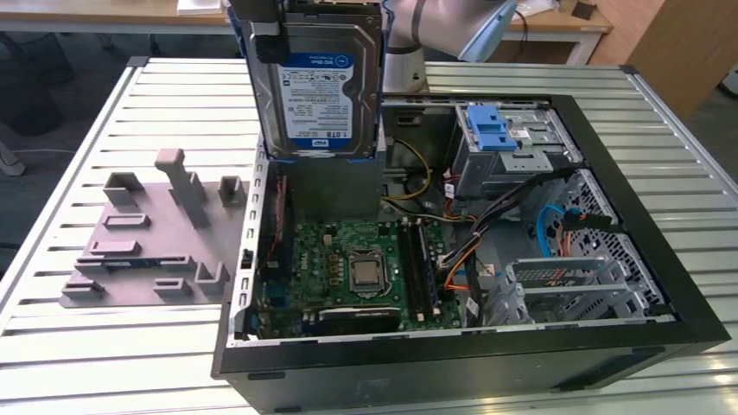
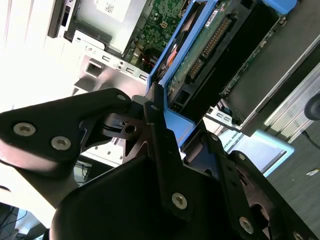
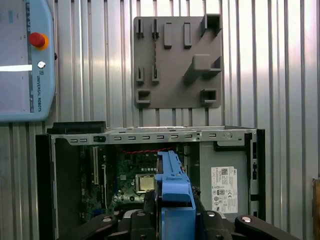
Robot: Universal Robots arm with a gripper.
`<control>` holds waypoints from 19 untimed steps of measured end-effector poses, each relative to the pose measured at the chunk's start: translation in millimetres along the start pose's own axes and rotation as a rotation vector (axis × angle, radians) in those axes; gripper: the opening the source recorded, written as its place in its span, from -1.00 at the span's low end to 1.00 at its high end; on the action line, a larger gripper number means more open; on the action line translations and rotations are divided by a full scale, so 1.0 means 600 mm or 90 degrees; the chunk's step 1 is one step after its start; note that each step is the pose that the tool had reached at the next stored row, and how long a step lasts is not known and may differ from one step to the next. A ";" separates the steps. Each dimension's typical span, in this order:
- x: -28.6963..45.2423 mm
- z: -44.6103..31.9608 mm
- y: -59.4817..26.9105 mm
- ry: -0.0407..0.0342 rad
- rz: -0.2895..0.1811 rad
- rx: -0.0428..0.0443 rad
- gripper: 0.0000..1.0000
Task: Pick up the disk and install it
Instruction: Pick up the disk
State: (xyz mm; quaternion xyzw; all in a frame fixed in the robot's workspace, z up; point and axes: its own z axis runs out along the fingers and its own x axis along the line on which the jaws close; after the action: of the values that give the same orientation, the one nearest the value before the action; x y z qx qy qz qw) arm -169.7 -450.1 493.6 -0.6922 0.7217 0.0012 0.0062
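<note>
The disk (image 1: pixel 317 86) hangs upright, label facing the exterior view, above the open computer case (image 1: pixel 461 363). Its lower edge is level with the case's far rim, over the grey power supply (image 1: pixel 334 194). My gripper (image 2: pixel 180 122) is shut on the disk's upper end, and a black finger (image 1: pixel 268 39) lies against its blue rail. In the second wrist view the disk's green circuit-board side (image 2: pixel 200 47) faces sideways. The first wrist view looks along the blue rail (image 3: pixel 172 182), held in the gripper (image 3: pixel 173 212), to the motherboard (image 3: pixel 135 182) below.
A grey drive cage with a blue latch (image 1: pixel 502 130) sits in the case's far corner at the exterior view's right. Cables (image 1: pixel 542 216) cross beside the motherboard (image 1: pixel 346 268). A grey fixture plate (image 1: pixel 150 242) lies on the slatted table (image 1: pixel 69 346). A pendant (image 3: pixel 25 60) rests nearby.
</note>
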 end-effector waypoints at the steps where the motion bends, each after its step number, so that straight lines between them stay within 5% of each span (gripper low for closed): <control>1: 0.000 0.000 0.000 0.0000 0.000 0.0000 -0.27; 19: -0.001 0.000 -0.021 0.0000 0.000 0.0000 -0.27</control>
State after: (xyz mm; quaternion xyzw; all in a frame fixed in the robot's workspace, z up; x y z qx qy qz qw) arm -157.3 -450.1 493.6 -0.6922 0.7217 0.0012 0.0061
